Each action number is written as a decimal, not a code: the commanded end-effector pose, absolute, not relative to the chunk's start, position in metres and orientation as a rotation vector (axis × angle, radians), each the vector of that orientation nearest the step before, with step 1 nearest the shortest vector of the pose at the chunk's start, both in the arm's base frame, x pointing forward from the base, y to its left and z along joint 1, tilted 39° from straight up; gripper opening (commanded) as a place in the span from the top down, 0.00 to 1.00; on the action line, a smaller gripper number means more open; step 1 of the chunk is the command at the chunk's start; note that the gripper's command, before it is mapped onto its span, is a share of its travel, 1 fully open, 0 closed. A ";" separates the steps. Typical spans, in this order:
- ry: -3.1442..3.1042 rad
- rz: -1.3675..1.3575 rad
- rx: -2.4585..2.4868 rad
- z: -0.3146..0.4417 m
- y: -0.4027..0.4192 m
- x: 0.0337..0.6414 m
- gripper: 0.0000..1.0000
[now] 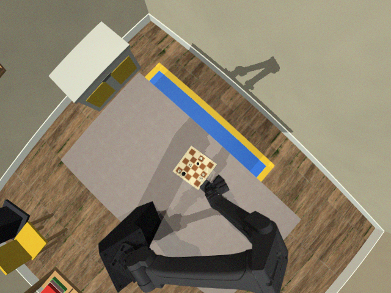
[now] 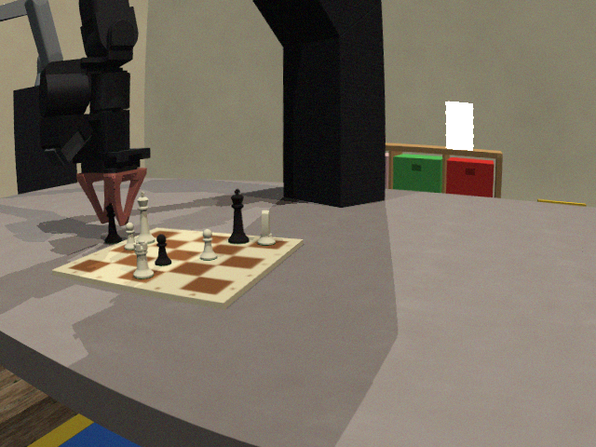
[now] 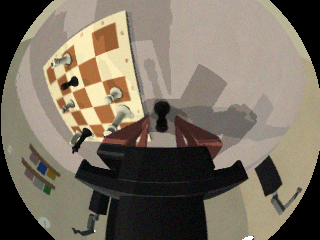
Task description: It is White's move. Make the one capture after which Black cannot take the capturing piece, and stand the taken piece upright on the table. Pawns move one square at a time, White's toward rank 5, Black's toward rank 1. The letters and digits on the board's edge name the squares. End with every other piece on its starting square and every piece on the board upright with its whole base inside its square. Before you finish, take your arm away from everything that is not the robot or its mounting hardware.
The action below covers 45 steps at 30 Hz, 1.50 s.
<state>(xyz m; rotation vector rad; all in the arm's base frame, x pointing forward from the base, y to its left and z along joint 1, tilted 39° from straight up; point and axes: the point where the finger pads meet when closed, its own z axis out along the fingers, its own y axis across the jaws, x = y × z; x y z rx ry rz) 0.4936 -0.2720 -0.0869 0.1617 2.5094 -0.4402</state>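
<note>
Standing upright on the grey table (image 2: 433,289) just off the far-left edge of the chessboard (image 2: 250,283): a black bishop (image 2: 112,225), base on the table, not on any square. Straddling it from above, the gripper (image 2: 111,219), its reddish fingers (image 2: 91,196) spread apart with a gap showing on both sides of the bishop's head, so parted and gripping nothing. Seen from the wrist view as a dark round head (image 3: 162,108) between the two finger tips, off the board's edge. On the board, upright: a white king (image 2: 143,219) and a small white pawn (image 2: 129,236) at the far left, a white rook (image 2: 142,260) nearer, a black pawn (image 2: 162,250) beside it, another white pawn (image 2: 207,244) mid-board, a black king (image 2: 237,216) and a white piece (image 2: 265,226) at the far right.
</note>
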 end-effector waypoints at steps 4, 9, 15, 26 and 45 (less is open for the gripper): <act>2.503 -0.450 0.146 -0.088 -0.272 0.493 0.61; 2.505 -0.445 0.144 -0.070 -0.264 0.486 0.61; 2.502 -0.440 0.148 -0.052 -0.253 0.475 0.61; 2.497 -0.438 0.157 -0.015 -0.237 0.451 0.61; 2.526 -0.427 0.159 -0.024 -0.235 0.446 0.00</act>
